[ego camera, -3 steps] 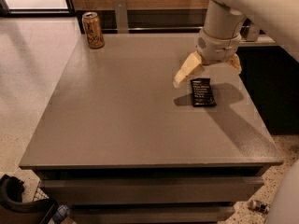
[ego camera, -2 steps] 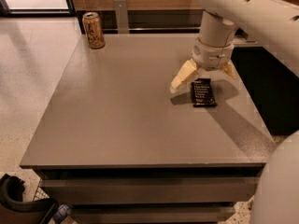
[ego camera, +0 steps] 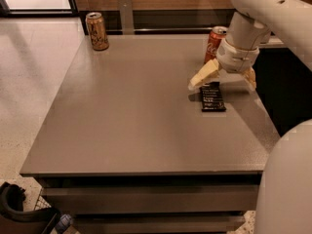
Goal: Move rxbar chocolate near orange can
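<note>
The rxbar chocolate (ego camera: 212,96) lies flat on the grey table (ego camera: 131,111) at the right side, a thin black bar with white text. My gripper (ego camera: 223,80) hangs just above its far end, fingers spread wide open, one cream fingertip (ego camera: 201,77) left of the bar and the other (ego camera: 250,77) to the right. The orange can (ego camera: 97,31) stands upright at the table's far left corner, well away from the bar.
A red Coca-Cola can (ego camera: 214,44) stands at the far right, just behind my gripper and partly hidden by the arm. A grey upright post (ego camera: 126,14) stands behind the table's back edge. The white arm (ego camera: 273,13) fills the right side.
The gripper has come down and shifted slightly right, over the bar's far end. The red can behind the arm has come into sight. The bar has not moved.
</note>
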Action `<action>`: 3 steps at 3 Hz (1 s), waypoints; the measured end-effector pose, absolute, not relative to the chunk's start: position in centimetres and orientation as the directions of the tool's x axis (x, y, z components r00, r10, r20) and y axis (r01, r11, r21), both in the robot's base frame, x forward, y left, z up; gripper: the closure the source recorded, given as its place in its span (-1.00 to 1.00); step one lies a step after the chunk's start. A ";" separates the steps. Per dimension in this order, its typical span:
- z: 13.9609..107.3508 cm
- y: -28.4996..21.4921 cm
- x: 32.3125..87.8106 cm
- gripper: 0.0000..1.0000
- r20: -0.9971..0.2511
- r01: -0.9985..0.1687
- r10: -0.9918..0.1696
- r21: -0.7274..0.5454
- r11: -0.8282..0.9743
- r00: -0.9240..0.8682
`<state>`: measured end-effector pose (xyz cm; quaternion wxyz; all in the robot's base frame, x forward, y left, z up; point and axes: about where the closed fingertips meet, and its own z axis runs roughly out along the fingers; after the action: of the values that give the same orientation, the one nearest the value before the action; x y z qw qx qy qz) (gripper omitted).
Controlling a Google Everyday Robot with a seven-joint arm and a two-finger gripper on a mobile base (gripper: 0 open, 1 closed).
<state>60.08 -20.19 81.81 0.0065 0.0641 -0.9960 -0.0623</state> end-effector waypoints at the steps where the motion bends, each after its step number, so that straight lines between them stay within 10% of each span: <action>1: 81.0 -20.8 58.7 -1.00 0.010 -0.091 -0.093 0.125 0.988 -0.996; 3: 81.1 -17.0 54.1 -1.00 -0.036 -0.191 -0.189 0.041 0.981 -0.981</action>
<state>54.12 -16.97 81.09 -0.0160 0.0955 -0.9950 -0.0223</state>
